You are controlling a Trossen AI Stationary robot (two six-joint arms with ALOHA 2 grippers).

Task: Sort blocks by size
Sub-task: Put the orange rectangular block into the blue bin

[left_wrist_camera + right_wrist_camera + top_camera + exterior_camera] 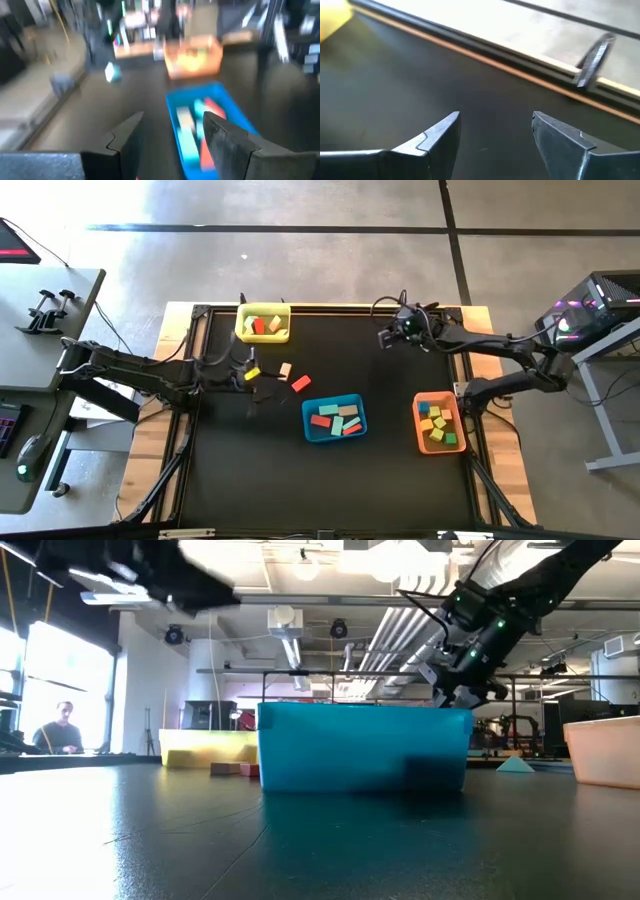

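The main risk is a nudge: the left gripper [238,370], fingers spread and empty, sits near the tan block, and a skewed descent could push it into the red block [300,383] nearby. The right gripper [388,337], also spread and empty, hangs near the table's far edge, well apart from the tan and red blocks.

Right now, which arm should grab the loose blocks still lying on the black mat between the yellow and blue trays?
Left. The left gripper is open near the loose tan block and red block. The right gripper, also open, sits at the far edge, away from them.
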